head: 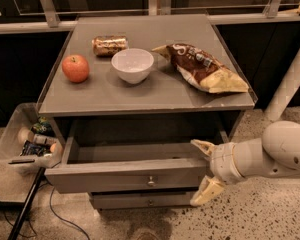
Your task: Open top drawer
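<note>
The top drawer [110,178] of the grey-brown cabinet stands pulled out toward me, its shallow box [140,151] showing nothing inside and its small round metal knob [151,182] at the front's centre. My gripper [203,173] is at the drawer's right front corner, just right of the front panel. Its two pale fingers [205,191] are spread apart, one above and one below, holding nothing. A narrower drawer front [140,201] with a like knob sits shut below.
On the cabinet top [115,96] lie a red apple [75,68], a white bowl [132,65], a can on its side [110,44] and a brown chip bag [202,68]. A clear bin of items [27,144] stands at the left. A white pole [290,81] rises at right.
</note>
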`<state>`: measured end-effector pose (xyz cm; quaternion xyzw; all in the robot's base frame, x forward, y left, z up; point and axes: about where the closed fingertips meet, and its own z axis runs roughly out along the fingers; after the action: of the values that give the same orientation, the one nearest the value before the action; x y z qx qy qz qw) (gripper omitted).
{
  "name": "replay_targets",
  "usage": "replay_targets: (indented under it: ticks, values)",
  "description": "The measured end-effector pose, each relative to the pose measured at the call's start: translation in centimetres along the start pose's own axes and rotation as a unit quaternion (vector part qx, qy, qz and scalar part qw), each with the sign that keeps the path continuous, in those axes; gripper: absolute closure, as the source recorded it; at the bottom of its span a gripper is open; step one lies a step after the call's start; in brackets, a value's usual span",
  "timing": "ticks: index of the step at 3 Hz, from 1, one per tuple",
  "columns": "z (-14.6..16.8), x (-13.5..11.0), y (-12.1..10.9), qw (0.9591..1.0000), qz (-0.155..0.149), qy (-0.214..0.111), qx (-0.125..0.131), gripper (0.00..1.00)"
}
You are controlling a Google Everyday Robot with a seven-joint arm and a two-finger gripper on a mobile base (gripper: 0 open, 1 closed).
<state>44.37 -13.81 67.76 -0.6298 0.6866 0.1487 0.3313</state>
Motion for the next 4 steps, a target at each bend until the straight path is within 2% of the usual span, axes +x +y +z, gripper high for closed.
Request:
replay_targets:
  ticks: [1, 2, 3, 4]
  values:
    - [-0.9, 1.8, 2.5, 0.9998, 0.016, 0.005, 0.007, 0.00]
    - [-0.6, 4.5, 5.6, 0.9989, 0.044, 0.012, 0.003, 0.00]
    - [-0.6, 4.5, 5.6, 0.9989, 0.044, 0.012, 0.003, 0.00]
    - [-0.7, 1.6, 1.6, 0.9997, 0.008, 0.018, 0.013, 0.00]
